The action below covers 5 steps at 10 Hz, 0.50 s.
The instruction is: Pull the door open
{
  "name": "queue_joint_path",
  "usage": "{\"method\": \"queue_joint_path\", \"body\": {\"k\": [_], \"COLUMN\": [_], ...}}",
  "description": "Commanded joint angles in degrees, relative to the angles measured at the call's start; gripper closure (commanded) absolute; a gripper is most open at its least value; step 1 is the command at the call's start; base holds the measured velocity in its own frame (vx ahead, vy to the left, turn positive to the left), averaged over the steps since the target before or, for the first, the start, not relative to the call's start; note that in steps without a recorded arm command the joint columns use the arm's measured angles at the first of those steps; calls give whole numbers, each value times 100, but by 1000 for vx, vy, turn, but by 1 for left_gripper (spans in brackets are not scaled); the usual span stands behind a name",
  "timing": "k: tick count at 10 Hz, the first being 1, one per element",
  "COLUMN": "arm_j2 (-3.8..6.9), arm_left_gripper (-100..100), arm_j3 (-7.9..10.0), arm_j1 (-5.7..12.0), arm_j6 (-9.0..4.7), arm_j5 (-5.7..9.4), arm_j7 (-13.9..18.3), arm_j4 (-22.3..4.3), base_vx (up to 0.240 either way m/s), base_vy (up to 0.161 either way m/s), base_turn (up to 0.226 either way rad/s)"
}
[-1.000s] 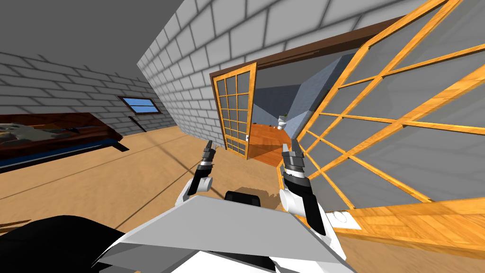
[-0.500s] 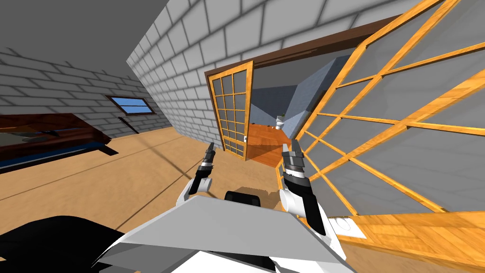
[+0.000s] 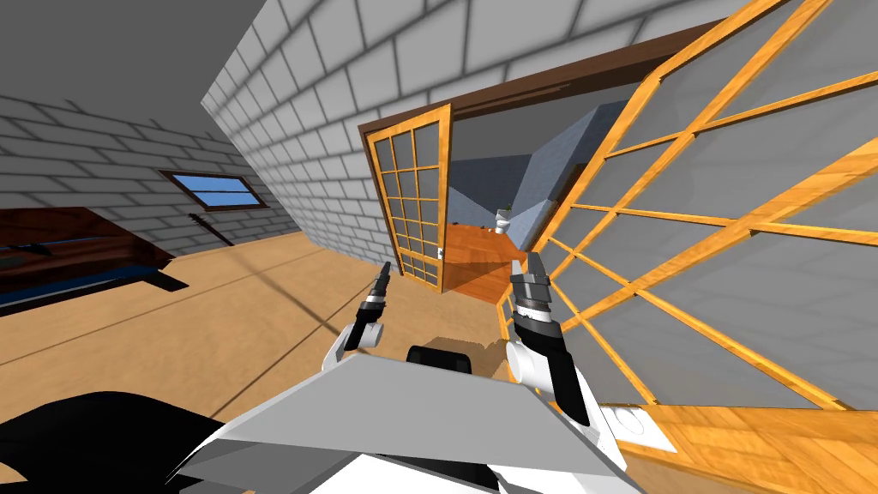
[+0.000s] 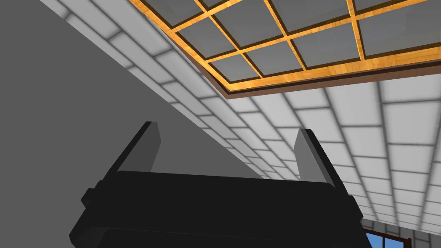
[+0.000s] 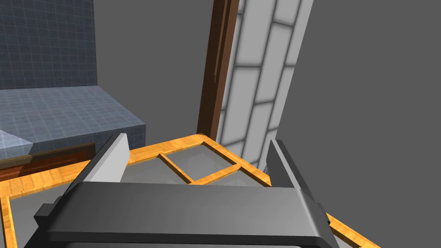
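Indoors, we stand at a double doorway in a grey brick wall (image 3: 326, 103), both arms raised ahead of us and each holding nothing. Our right gripper (image 3: 532, 262) hangs with its fingers spread and empty near the edge of the near door (image 3: 720, 223), a big orange-framed leaf of grey panes swung wide toward us on our right, its white handle plate (image 3: 633, 420) low beside our right forearm. Our left gripper (image 3: 384, 270) is likewise spread and empty, pointing toward the far door leaf (image 3: 411, 201), which stands partly open on the opening's left side. Between the two leaves a room with blue tiled walls (image 3: 549, 163) and a reddish wooden floor (image 3: 480, 257) shows. A window (image 3: 214, 190) sits well off to our left.
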<state>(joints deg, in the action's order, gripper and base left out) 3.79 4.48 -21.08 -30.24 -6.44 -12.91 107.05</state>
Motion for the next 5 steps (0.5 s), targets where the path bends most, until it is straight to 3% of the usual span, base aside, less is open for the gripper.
{"method": "queue_joint_path", "body": {"k": [1,5], "arm_j2": [30,90], "arm_left_gripper": [-100,-100], "arm_j3": [41,153], "arm_j1": [32,147], "arm_j6": [-54,-221], "arm_j5": [-44,-156], "arm_j7": [-210,-717], "arm_j4": [-169,-675], "base_vx": [106,107], "base_vy": [-22,-30], "base_turn": [-66,-73]}}
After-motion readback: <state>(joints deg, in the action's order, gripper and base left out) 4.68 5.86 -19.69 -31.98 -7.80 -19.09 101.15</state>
